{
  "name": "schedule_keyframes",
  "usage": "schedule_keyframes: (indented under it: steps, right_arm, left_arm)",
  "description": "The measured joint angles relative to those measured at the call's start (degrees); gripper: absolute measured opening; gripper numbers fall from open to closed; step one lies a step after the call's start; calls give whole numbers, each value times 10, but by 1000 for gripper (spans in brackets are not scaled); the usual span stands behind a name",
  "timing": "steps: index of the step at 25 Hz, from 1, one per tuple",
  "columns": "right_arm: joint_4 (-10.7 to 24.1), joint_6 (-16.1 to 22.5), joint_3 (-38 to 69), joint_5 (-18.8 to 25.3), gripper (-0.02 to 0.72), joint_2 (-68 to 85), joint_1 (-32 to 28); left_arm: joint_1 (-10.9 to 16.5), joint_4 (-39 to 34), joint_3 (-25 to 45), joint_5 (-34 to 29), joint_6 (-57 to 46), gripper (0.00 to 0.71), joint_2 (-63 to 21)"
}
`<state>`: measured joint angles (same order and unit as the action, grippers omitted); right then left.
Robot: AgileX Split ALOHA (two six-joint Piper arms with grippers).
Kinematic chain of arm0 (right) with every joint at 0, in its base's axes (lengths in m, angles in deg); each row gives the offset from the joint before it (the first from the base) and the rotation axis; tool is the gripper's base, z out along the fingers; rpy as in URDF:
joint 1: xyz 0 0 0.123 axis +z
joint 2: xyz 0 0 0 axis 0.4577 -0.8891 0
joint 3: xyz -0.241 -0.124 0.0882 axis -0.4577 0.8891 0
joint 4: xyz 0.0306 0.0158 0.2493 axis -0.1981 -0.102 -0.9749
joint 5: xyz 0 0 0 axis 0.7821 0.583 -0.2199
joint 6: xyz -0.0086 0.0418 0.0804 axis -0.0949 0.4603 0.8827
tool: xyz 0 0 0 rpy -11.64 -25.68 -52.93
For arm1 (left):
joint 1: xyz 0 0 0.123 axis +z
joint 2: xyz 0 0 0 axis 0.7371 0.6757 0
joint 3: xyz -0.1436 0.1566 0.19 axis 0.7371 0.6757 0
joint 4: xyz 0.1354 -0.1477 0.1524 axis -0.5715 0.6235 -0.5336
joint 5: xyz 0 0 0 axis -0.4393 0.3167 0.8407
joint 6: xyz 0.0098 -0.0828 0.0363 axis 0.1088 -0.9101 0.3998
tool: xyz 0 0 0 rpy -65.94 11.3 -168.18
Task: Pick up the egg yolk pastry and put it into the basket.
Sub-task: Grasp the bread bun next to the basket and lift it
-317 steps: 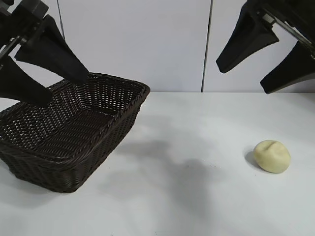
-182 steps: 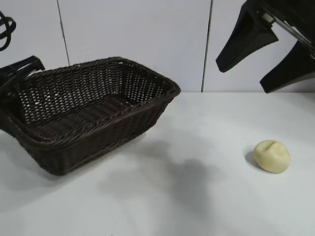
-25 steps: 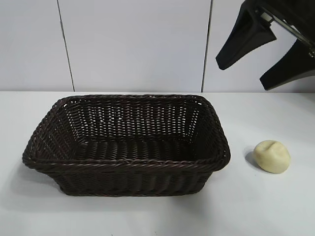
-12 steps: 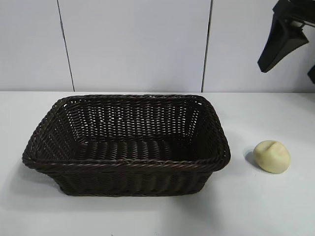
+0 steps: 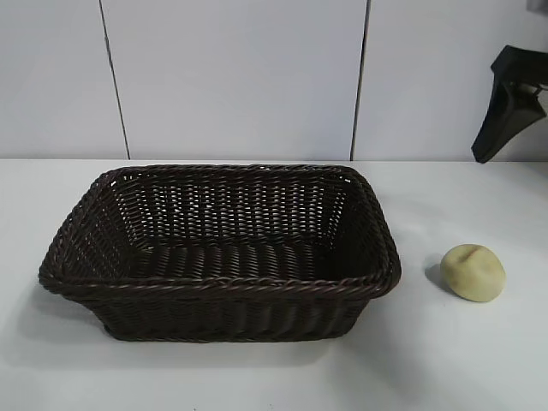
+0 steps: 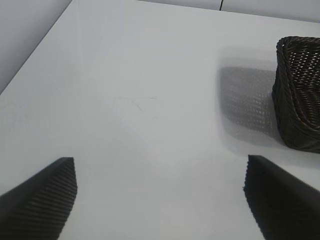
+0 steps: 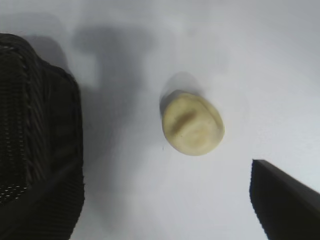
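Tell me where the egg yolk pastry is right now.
In the exterior view the egg yolk pastry lies on the white table at the right, just beside the basket and apart from it, not in it.

The right gripper point(image 5: 535, 103) is cut off by the exterior view's right edge, only one dark finger point(image 5: 505, 116) showing. In the left wrist view the basket point(image 6: 300, 95) runs past the edge, one corner visible.
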<state>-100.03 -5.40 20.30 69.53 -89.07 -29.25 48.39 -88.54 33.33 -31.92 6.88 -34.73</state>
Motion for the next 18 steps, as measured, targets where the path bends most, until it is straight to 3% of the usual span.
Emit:
schedule_keyframes:
  steps: [9, 12, 18]
  right_arm:
    - [-44, -24, -2, -22, 620, -104, 0]
    - [-46, -26, -2, -25, 486, -110, 0]
    - [-47, -26, -3, -25, 99, -110, 0]
  left_arm:
    - [0, 0, 0, 0, 0, 659, 0]
    - [0, 0, 0, 0, 0, 659, 0]
    - [0, 0, 0, 0, 0, 659, 0]
